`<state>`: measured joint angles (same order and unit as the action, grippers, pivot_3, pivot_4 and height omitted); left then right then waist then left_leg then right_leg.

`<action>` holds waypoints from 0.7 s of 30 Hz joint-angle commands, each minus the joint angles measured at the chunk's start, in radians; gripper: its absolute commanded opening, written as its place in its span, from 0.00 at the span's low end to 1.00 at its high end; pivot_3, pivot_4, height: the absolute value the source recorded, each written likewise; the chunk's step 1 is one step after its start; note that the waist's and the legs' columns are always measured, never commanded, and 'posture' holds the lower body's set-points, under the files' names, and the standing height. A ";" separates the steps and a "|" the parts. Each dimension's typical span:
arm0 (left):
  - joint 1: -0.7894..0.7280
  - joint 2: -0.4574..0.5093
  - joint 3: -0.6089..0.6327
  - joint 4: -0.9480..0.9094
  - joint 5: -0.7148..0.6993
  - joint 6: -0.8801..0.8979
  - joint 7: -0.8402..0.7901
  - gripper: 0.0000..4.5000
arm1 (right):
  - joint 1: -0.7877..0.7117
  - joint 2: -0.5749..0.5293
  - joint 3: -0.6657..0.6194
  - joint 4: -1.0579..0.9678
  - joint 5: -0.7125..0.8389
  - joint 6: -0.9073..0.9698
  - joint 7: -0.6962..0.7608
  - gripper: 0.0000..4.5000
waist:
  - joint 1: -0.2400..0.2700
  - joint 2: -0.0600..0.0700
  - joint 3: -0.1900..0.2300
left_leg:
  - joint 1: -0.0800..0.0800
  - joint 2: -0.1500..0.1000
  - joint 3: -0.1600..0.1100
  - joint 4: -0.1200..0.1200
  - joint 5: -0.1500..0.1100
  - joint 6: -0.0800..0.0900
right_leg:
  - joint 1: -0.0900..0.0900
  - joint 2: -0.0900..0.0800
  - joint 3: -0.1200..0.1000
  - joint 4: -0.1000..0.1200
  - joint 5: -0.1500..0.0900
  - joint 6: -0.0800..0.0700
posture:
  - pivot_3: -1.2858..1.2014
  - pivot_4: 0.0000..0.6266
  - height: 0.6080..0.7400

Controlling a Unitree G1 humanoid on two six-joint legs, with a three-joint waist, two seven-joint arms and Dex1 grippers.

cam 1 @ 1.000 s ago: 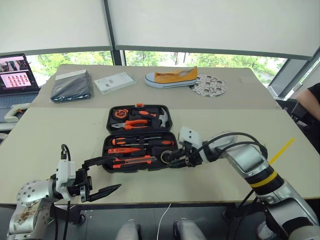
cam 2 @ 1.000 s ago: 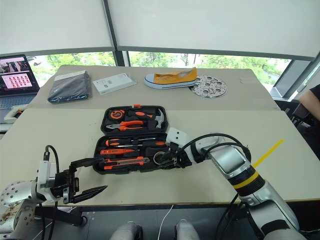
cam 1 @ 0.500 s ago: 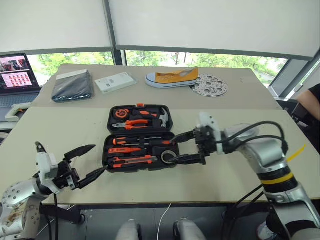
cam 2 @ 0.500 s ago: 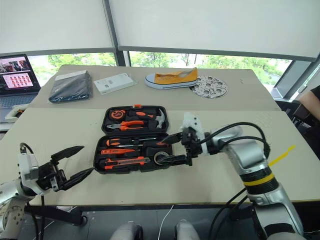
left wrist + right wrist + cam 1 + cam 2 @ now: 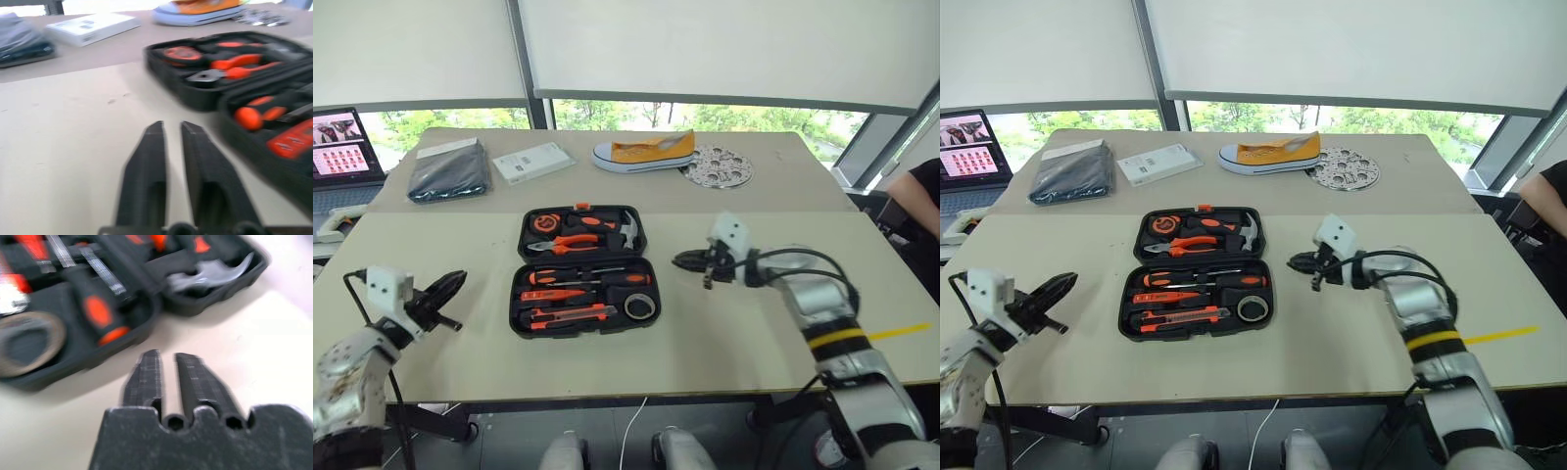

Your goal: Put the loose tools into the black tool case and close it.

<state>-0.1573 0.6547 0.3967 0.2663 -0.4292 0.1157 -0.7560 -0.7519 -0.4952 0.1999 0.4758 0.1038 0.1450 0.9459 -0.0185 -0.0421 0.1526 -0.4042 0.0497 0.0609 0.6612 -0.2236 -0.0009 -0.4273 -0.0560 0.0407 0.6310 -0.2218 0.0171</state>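
Your left gripper [image 5: 450, 283] has its two black fingers pressed together with only a thin slit between them, and they pinch nothing. It hangs over bare table [image 5: 724, 343] to the left of the black tool case [image 5: 584, 269], well apart from it, with the fingers pointing roughly level toward the case. The left forearm comes in from the near left corner.

Your right gripper [image 5: 689, 260] is likewise squeezed closed and empty. It sits just to the right of the case, near the hinge line between the two halves, tips aimed left at the case and tilted slightly down, not touching it. The right arm reaches in from the near right, elbow bent.

The case lies open and flat in the middle of the near table. In the near half you can see the two black-and-orange screwdrivers [image 5: 592, 278], the slim orange tester screwdriver [image 5: 553, 294], the utility knife [image 5: 573, 314] and the tape roll [image 5: 638, 306] at the right end. The far half holds the orange-handled pliers [image 5: 573, 242] and the hammer [image 5: 625, 230].
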 commanded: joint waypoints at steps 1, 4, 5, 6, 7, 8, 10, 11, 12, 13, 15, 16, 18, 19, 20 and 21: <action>-0.105 -0.008 -0.094 0.055 0.076 0.042 0.034 0.00 | -0.098 0.059 0.023 0.227 -0.072 -0.200 -0.017 0.01 | 0.003 0.000 0.000 | 0.000 0.000 0.000 0.000 0.000 0.000 | 0.000 -0.001 0.000 0.000 0.000 0.000 | 0.52 0.24 1.00; -0.188 -0.018 -0.165 0.097 0.101 0.076 -0.001 0.00 | -0.170 0.112 0.033 0.380 -0.096 -0.288 0.016 0.01 | 0.005 0.000 0.000 | -0.002 -0.001 0.000 0.000 0.000 0.000 | -0.001 -0.001 0.000 -0.001 0.001 0.001 | 0.52 0.24 1.00; -0.198 -0.017 -0.174 0.103 0.107 0.076 -0.007 0.00 | -0.183 0.120 0.032 0.409 -0.101 -0.304 0.026 0.01 | 0.003 0.000 0.000 | -0.003 -0.001 0.000 0.000 0.000 0.000 | -0.001 -0.001 -0.001 -0.001 0.001 0.001 | 0.52 0.24 1.00; -0.216 -0.024 -0.181 0.111 0.100 0.080 -0.022 0.00 | -0.197 0.128 0.031 0.439 -0.105 -0.321 0.042 0.01 | 0.002 0.000 0.000 | -0.003 -0.001 0.000 0.000 0.000 0.000 | -0.001 -0.001 -0.001 -0.001 0.001 0.001 | 0.52 0.24 1.00; -0.231 -0.032 -0.185 0.118 0.090 0.083 -0.033 0.00 | -0.209 0.136 0.027 0.465 -0.105 -0.336 0.054 0.01 | 0.001 0.000 0.000 | -0.003 -0.001 0.000 0.000 0.000 0.000 | -0.001 -0.001 -0.001 -0.001 0.001 0.001 | 0.52 0.24 1.00; -0.239 -0.031 -0.209 0.122 0.091 0.079 -0.074 0.00 | -0.218 0.142 0.023 0.487 -0.105 -0.346 0.065 0.01 | 0.000 0.000 0.000 | -0.003 -0.001 0.000 -0.001 -0.001 -0.001 | -0.001 -0.001 -0.001 -0.001 0.001 0.001 | 0.52 0.24 1.00; -0.241 -0.029 -0.249 0.129 0.111 0.047 -0.130 0.00 | -0.230 0.149 0.017 0.516 -0.102 -0.364 0.090 0.01 | -0.002 0.000 0.000 | -0.003 -0.001 0.000 -0.001 -0.001 -0.001 | -0.001 -0.001 -0.001 -0.001 0.001 0.001 | 0.52 0.24 1.00; -0.241 -0.033 -0.262 0.137 0.118 0.036 -0.148 0.00 | -0.232 0.151 0.015 0.523 -0.098 -0.366 0.110 0.01 | -0.003 0.000 0.000 | -0.003 -0.001 0.000 -0.002 -0.001 -0.001 | -0.001 -0.001 -0.001 -0.001 0.001 0.001 | 0.52 0.24 1.00; -0.248 -0.042 -0.265 0.156 0.117 0.020 -0.165 0.00 | -0.228 0.148 0.013 0.521 -0.092 -0.375 0.138 0.01 | -0.003 0.000 0.000 | -0.002 -0.001 0.000 -0.002 -0.001 -0.001 | -0.001 -0.001 -0.001 -0.001 0.001 0.001 | 0.52 0.24 1.00; -0.256 -0.052 -0.268 0.172 0.117 0.003 -0.182 0.00 | -0.221 0.146 0.010 0.514 -0.087 -0.383 0.166 0.01 | -0.003 0.000 0.000 | -0.002 -0.001 0.000 -0.002 -0.001 -0.001 | -0.001 -0.001 -0.001 -0.001 0.001 0.001 | 0.52 0.24 1.00; -0.267 -0.062 -0.293 0.190 0.126 -0.025 -0.230 0.00 | -0.195 0.130 0.006 0.475 -0.072 -0.364 0.233 0.01 | -0.001 0.000 0.000 | -0.002 -0.001 0.000 -0.002 -0.001 -0.001 | -0.001 -0.001 -0.001 -0.001 0.001 0.001 | 0.52 0.24 1.00; -0.270 -0.066 -0.310 0.193 0.134 -0.037 -0.253 0.00 | -0.179 0.119 0.004 0.452 -0.064 -0.351 0.260 0.01 | 0.001 0.000 0.000 | -0.002 -0.001 0.000 -0.002 -0.001 -0.001 | -0.001 -0.002 -0.001 -0.001 0.001 0.001 | 0.52 0.24 1.00; -0.280 -0.082 -0.337 0.206 0.146 -0.059 -0.292 0.00 | -0.140 0.092 -0.002 0.395 -0.051 -0.320 0.300 0.01 | 0.006 0.001 0.000 | -0.002 -0.001 0.000 -0.002 -0.001 0.000 | 0.000 -0.002 -0.001 -0.001 0.001 0.001 | 0.52 0.24 1.00; -0.286 -0.094 -0.344 0.212 0.149 -0.073 -0.302 0.00 | -0.119 0.078 -0.007 0.363 -0.047 -0.311 0.311 0.01 | 0.008 0.001 0.000 | -0.002 -0.002 0.000 -0.002 -0.002 0.000 | 0.000 -0.002 -0.001 -0.001 0.001 0.001 | 0.52 0.24 1.00; -0.291 -0.105 -0.348 0.216 0.150 -0.081 -0.308 0.00 | -0.097 0.066 -0.012 0.328 -0.042 -0.294 0.321 0.01 | 0.010 0.001 0.000 | -0.002 -0.002 0.000 -0.002 -0.002 0.000 | 0.000 -0.003 -0.001 -0.001 0.001 0.001 | 0.52 0.24 1.00; -0.295 -0.118 -0.355 0.208 0.150 -0.080 -0.314 0.00 | -0.070 0.051 -0.019 0.283 -0.035 -0.274 0.329 0.01 | 0.012 0.001 0.000 | -0.003 -0.003 0.000 -0.002 -0.002 0.000 | 0.001 -0.003 -0.001 -0.001 0.001 0.001 | 0.52 0.24 1.00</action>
<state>-0.4459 0.5815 0.1172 0.4918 -0.2926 0.0615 -1.0139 -0.8424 -0.4374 0.1905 0.8595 0.0261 -0.1603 1.2354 -0.0067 -0.0408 0.1525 -0.4070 0.0468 0.0608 0.6595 -0.2258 -0.0003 -0.4265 -0.0593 0.0397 0.6298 -0.2211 0.0189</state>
